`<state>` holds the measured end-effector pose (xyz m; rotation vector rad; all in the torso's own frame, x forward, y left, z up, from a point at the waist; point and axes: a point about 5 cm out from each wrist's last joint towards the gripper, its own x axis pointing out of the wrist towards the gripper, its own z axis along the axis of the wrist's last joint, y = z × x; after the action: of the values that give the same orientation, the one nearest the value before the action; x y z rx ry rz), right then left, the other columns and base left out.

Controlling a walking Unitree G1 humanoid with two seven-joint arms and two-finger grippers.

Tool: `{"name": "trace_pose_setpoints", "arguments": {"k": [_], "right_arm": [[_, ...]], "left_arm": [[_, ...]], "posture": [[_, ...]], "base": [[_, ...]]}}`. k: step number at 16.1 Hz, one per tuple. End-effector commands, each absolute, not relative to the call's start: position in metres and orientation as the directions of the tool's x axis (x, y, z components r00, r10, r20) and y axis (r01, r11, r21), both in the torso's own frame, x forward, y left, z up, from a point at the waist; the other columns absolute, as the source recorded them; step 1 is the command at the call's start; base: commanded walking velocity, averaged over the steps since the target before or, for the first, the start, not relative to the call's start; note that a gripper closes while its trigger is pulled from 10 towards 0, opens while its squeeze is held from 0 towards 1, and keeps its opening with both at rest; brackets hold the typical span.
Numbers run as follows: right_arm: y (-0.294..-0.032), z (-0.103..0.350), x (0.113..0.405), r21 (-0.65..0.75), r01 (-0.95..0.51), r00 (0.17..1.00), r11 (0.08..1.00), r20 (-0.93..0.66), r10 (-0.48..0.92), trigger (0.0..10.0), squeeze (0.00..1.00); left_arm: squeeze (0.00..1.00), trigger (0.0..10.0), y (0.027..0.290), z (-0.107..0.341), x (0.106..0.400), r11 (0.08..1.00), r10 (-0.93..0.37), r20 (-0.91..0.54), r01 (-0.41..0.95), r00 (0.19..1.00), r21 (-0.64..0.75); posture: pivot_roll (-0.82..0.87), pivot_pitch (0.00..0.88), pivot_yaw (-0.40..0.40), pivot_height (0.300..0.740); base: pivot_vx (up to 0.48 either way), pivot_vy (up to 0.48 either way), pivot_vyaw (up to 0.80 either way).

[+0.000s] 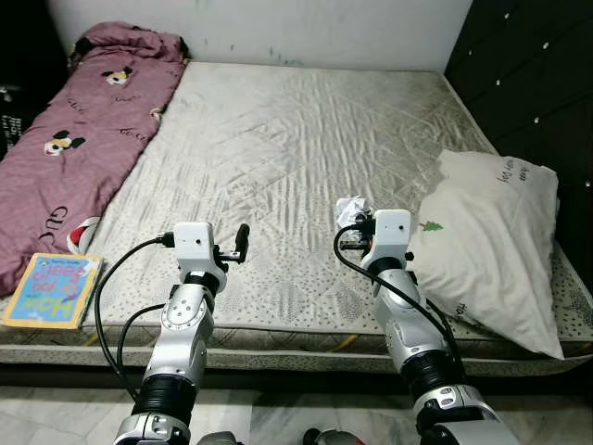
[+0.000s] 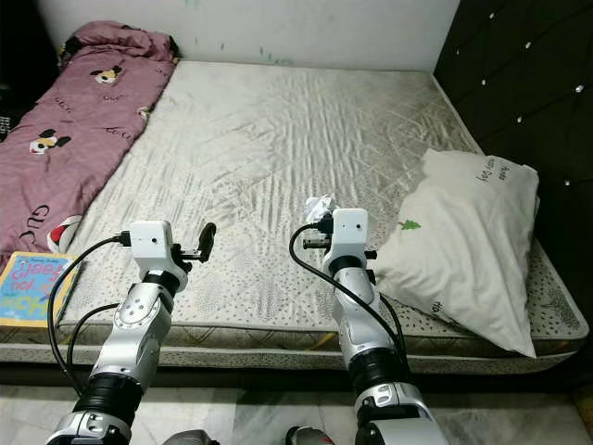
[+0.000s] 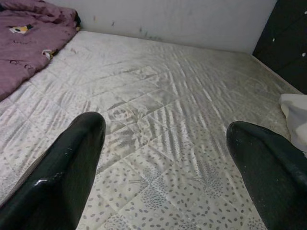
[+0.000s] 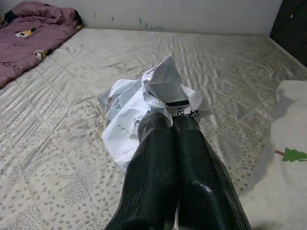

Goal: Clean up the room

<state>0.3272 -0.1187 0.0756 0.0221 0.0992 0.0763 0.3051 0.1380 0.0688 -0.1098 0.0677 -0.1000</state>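
Right end effector (image 4: 173, 125) pinches crumpled paper (image 4: 153, 98) over the quilted mattress (image 1: 296, 148); left end effector (image 3: 165, 139) gapes wide.

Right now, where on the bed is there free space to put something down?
The wide middle of the mattress is bare, between the purple blanket and the white pillow. The near left corner is crowded by the book. The right gripper pinches crumpled paper beside the pillow; the left gripper is open.

A quilted mattress (image 1: 278, 139) carries a purple blanket (image 1: 74, 139), a white pillow (image 1: 491, 241), and a picture book (image 1: 51, 289).
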Motion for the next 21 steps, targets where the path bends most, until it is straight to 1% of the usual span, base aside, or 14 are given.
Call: {"name": "trace_pose_setpoints", "arguments": {"k": [1,6,21], "right_arm": [[-0.118,0.0777,0.3295,0.025,-0.074,0.993,0.997,-0.094,0.076,10.0,0.0],[-0.1183,0.0783,0.3303,0.022,-0.075,0.993,0.997,-0.094,0.077,10.0,0.0],[-0.1168,0.0776,0.3307,0.029,-0.091,0.991,0.995,-0.099,0.094,10.0,0.0]], "left_arm": [[0.0,10.0,0.1364,0.0712,0.3086,0.989,-0.104,-0.064,0.097,0.993,-0.113],[0.0,10.0,0.1363,0.0716,0.3093,0.989,-0.101,-0.063,0.094,0.993,-0.116],[0.0,10.0,0.1366,0.0718,0.3105,0.989,-0.096,-0.063,0.088,0.993,-0.121]], "posture": [[0.09,0.0,-0.02,0.74],[0.09,0.0,-0.024,0.74],[0.08,0.0,-0.025,0.74]], "base": [[0.0,0.0,-0.8],[0.0,0.0,-0.8],[0.0,0.0,0.0]]}}
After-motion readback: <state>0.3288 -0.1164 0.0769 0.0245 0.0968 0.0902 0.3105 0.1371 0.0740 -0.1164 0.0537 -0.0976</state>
